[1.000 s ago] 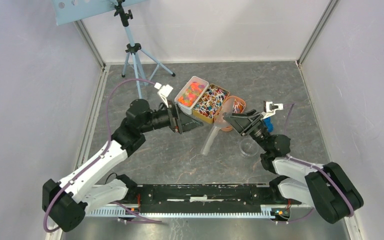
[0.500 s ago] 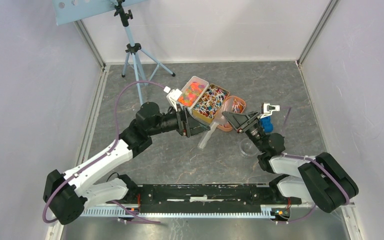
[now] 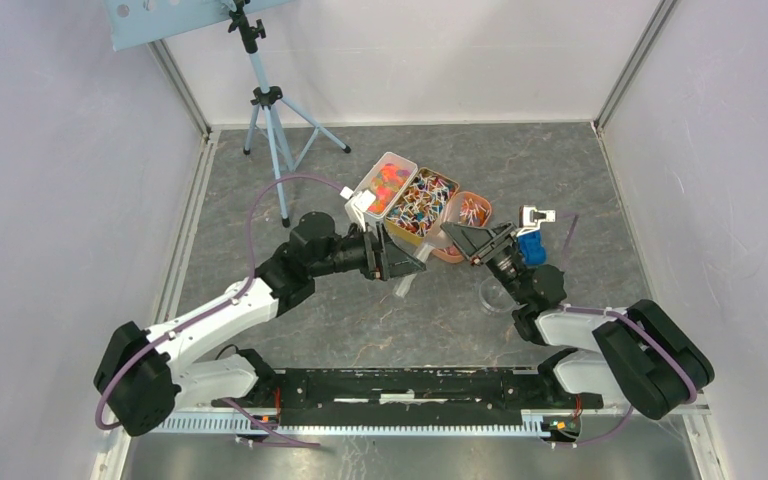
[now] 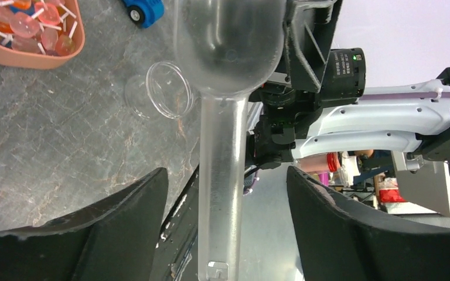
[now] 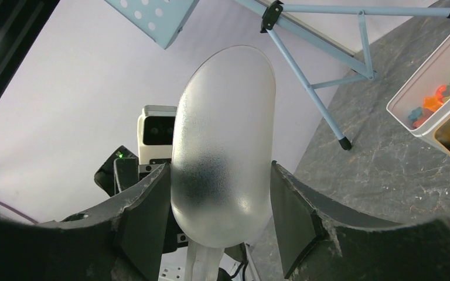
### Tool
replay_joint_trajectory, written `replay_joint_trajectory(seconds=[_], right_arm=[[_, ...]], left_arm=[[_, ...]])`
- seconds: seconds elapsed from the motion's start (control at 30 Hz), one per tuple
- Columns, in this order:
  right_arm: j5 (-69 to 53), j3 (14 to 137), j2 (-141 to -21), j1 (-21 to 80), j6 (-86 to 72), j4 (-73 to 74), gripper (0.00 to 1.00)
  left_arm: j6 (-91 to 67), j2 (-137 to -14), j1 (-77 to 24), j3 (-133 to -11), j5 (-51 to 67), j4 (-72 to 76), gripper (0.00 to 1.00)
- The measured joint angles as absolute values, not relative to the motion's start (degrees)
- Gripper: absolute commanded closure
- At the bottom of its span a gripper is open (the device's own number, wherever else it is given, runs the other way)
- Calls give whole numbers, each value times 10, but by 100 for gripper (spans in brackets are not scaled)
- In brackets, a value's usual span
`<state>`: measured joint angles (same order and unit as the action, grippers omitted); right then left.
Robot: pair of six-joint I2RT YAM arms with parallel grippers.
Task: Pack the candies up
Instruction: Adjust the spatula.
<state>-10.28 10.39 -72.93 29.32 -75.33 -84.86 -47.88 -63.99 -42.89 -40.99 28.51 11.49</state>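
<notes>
Unwrapped orange and red candies [image 3: 388,183] fill a white tin. Lollipops fill the tin beside it. More pink candies [image 3: 472,210] lie in an orange bowl, which also shows in the left wrist view [image 4: 32,55]. A clear plastic scoop [image 3: 407,284] hangs between the arms. My right gripper [image 3: 457,240] is shut on its bowl [image 5: 222,140]. My left gripper [image 3: 407,265] is open, its fingers wide on either side of the scoop's handle [image 4: 222,175] and not touching it. The scoop looks empty.
A small clear cup [image 3: 497,295] stands on the grey floor near the right arm, also in the left wrist view [image 4: 167,91]. A blue toy car [image 3: 532,245] sits behind the right gripper. A light-blue tripod [image 3: 270,110] stands at the back left.
My left arm has reached right, from beside the tins to the scoop's handle. The right gripper has shifted slightly left with the scoop.
</notes>
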Motion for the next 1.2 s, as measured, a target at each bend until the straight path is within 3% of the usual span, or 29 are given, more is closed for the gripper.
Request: replay_joint_trajectory(seconds=[0.1, 0.2, 0.43, 0.53, 0.83, 0.93, 1.2], right_arm=[[-102, 104, -729, 296, -751, -849, 36], [-102, 104, -729, 297, -749, -849, 34], [-103, 105, -729, 300, -749, -849, 19], [-105, 105, -729, 300, -751, -849, 2], [-127, 103, -694, 293, -757, -832, 3], [-135, 156, -615, 291, -698, -686, 3], [-121, 405, -590, 291, -489, -263, 31]], left_arm=[[-488, -644, -429, -403, 285, 119, 36], [-493, -645, -429, -399, 286, 128, 57], [-503, -645, -429, -389, 286, 146, 97], [-502, -644, -429, -389, 284, 142, 98], [-364, -595, -429, -465, 203, -85, 98], [-297, -578, -429, -522, 161, -177, 98], [-182, -568, -436, -582, 86, -335, 98]])
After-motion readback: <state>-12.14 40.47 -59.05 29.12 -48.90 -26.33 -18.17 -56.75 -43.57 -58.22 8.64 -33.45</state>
